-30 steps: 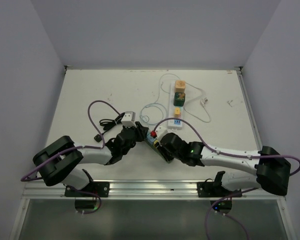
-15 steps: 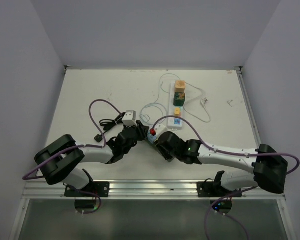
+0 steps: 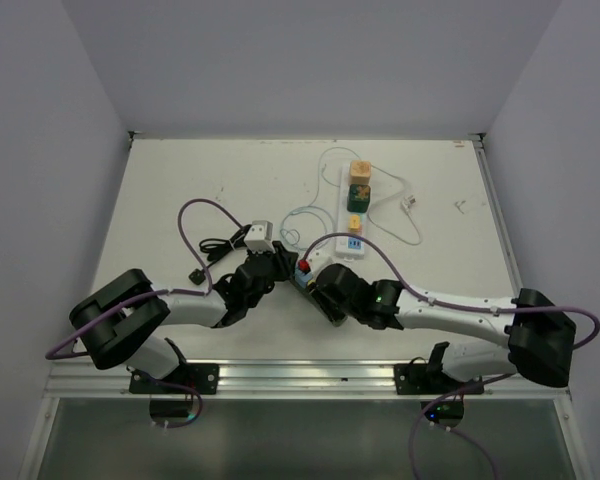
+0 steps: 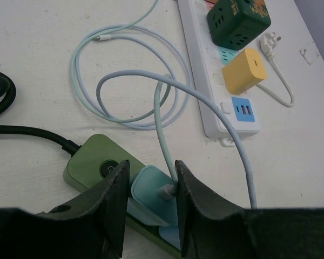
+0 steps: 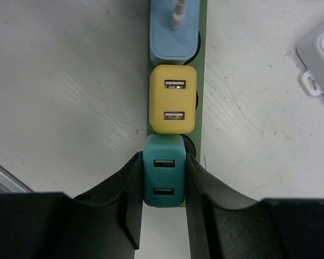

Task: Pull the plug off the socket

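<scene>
A green power strip (image 5: 201, 81) lies between the two arms, and in the top view it is mostly hidden under them. It carries a teal plug, a light-blue plug (image 4: 151, 197), a yellow USB plug (image 5: 173, 100) and a teal USB plug (image 5: 163, 178) in a row. My right gripper (image 5: 163, 199) is shut on the teal USB plug, one finger on each side. My left gripper (image 4: 150, 208) is shut on another teal plug, next to the light-blue one, and its right finger (image 4: 191, 210) presses the cable connector. In the top view both grippers, left (image 3: 278, 268) and right (image 3: 325, 288), meet near the table's middle front.
A white power strip (image 4: 216, 91) with a dark green cube adapter (image 4: 238, 19) and a yellow adapter (image 4: 243, 70) lies beyond. Pale blue cable loops (image 4: 124, 81) and a black cord (image 4: 0, 97) lie around the green strip. A white camera housing sits on my left gripper.
My right gripper, with the teal USB plug in it, has hardly moved. The left gripper has hardly moved.
</scene>
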Controlling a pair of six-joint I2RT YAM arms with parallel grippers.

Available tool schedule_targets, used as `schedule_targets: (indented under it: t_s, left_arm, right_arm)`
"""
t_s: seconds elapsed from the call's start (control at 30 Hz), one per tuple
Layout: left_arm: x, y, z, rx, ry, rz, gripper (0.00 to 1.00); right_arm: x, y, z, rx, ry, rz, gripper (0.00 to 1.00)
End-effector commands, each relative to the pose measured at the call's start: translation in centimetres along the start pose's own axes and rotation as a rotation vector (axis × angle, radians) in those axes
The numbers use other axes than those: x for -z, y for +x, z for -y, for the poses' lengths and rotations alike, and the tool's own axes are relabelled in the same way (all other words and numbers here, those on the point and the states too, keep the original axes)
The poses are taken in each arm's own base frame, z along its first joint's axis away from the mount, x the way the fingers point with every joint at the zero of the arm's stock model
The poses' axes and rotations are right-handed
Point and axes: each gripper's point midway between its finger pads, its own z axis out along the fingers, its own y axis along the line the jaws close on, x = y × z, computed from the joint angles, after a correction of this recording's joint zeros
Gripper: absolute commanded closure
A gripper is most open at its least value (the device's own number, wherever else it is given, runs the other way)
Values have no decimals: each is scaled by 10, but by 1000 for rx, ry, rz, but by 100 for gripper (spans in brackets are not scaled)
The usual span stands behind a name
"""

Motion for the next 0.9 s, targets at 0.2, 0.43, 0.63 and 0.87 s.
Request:
schedule_targets:
  t_s: [0.2,0.43,0.63,0.87]
  left_arm:
    - [41,113,-87,-206,-223,-431,100]
    - [42,114,-87,-206,-225,-431,100]
    - [43,113,-88,-203,-225,-425,100]
    - [43,114,-87,-205,-225,-427,100]
  right_arm:
    - [7,-66,-32,106,146,149,100]
    - [19,-75,-25,-44,11,205,100]
    - [21,-75,7,-249,-157,206,100]
    - [7,-69,4,-201,-153,147,100]
